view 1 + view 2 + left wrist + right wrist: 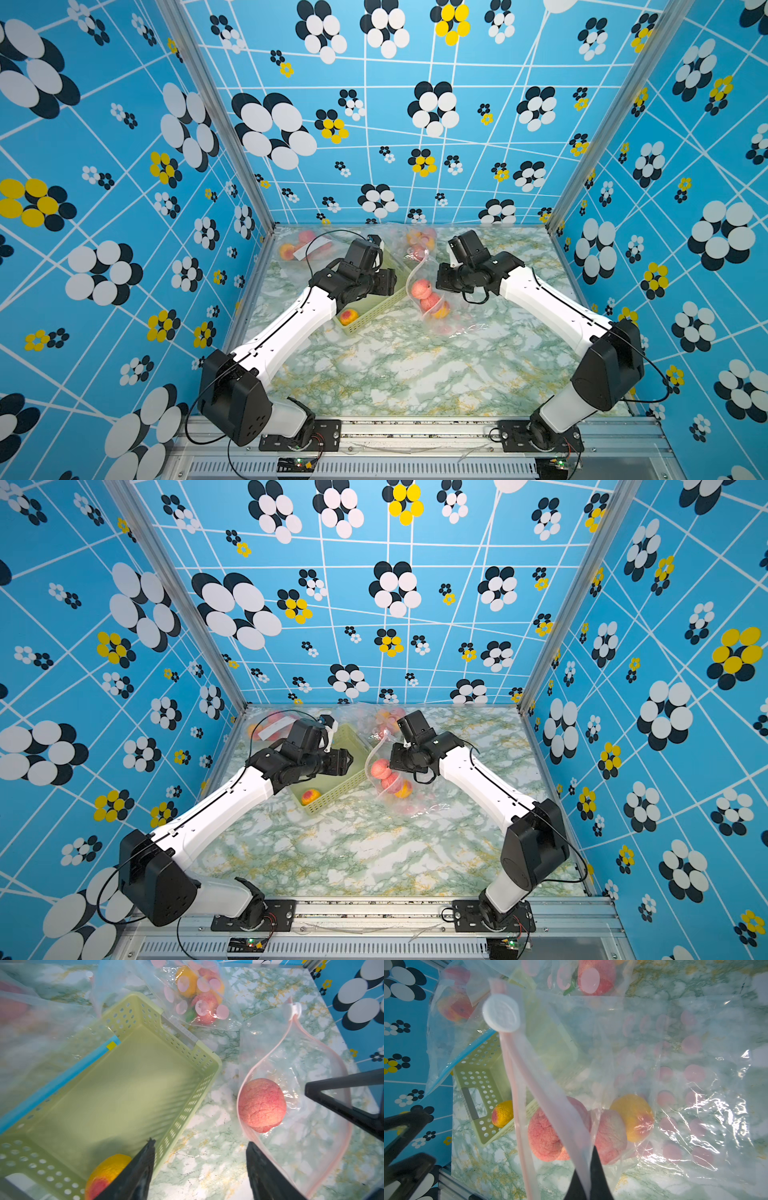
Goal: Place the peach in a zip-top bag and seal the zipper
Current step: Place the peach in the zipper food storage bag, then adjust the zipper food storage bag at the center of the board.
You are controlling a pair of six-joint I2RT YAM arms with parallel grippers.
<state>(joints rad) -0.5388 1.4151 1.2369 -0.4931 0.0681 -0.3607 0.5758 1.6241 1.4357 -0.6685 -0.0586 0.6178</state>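
A clear zip-top bag (451, 322) with a pink zipper lies right of the basket, its mouth gaping. My right gripper (588, 1159) is shut on the bag's upper rim and holds it up. A pink peach (262, 1104) sits just inside the mouth, with two more peaches (632, 1118) deeper in. The white slider (501, 1013) rests at the zipper's far end. My left gripper (200, 1142) hangs open and empty over the gap between basket and bag. Another peach (348, 316) lies in the basket's near corner.
The pale green perforated basket (207, 1076) stands at centre left, under my left arm. A bag with a blue zipper (62, 1076) drapes over its far side. One more bag of peaches (419, 241) (301, 247) lies along the back wall.
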